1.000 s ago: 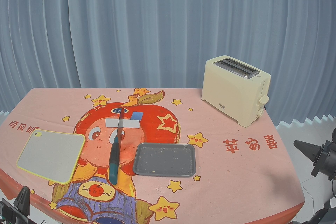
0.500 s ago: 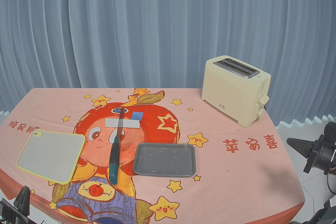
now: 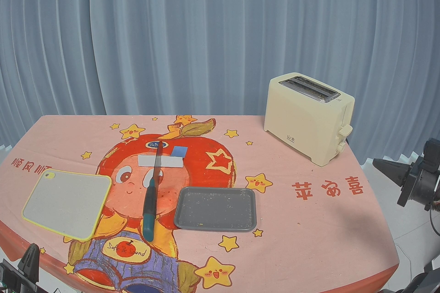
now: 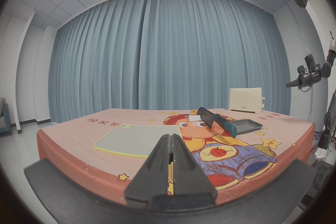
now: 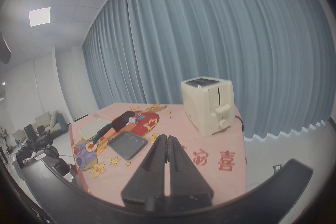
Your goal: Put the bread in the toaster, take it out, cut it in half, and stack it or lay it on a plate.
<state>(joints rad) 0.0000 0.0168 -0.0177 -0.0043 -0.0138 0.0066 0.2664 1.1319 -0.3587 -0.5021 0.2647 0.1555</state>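
No step appears done yet. Head view, lower left to right: cutting board, knife, plate, then toaster at centre right; whether bread sits in its slots cannot be told. Wrist views add: left gripper and right gripper, fingers pressed together, holding nothing.

In the head view the left gripper is cut off by the bottom edge and the right gripper runs out past the side edge, so only part of each can be made out there. The toaster has slots too dark and narrow to see down into. The knife lies across a white slip, covering its middle, and the slip and the blue scrap beside it are too small to tell what they are.
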